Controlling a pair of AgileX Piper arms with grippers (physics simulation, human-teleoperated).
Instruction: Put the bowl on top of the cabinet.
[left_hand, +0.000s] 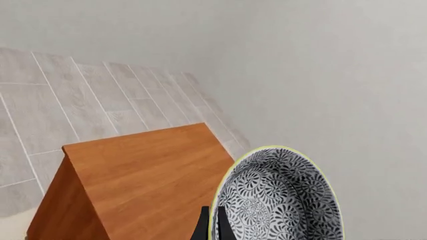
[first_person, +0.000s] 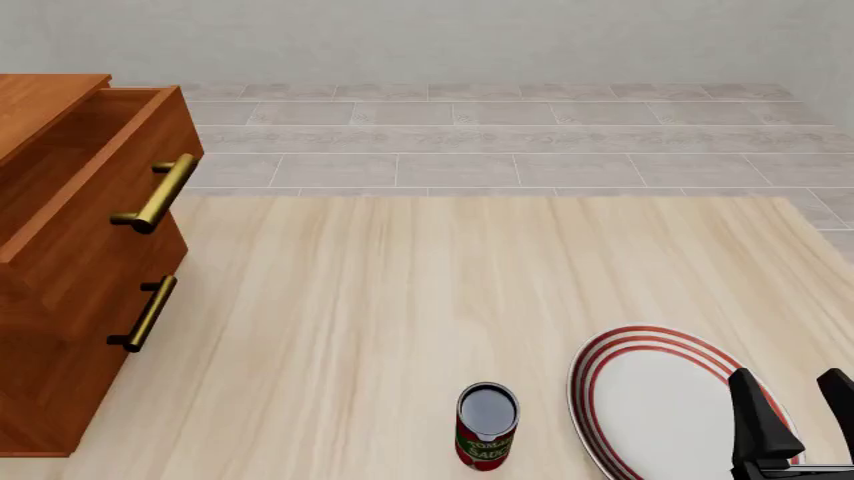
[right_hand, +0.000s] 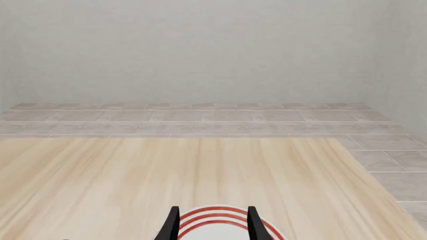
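- The cabinet (left_hand: 140, 185) is seen from above in the left wrist view, its flat top bare; in the front view its upper drawer (first_person: 94, 150) stands pulled out at the desk's (first_person: 427, 300) left edge.
- The bowl (left_hand: 280, 195) is held aloft beside the cabinet top, tipped on edge, not yet over the wood.
- The left hand (left_hand: 213, 227) is pinched on the bowl's rim; only its fingertips show.
- The bowl should probably be carried over the middle of the top, levelled, lowered until seated, and only then released.
- The right hand (first_person: 801, 410) hangs spread and empty over the plate (first_person: 654, 390), well clear.
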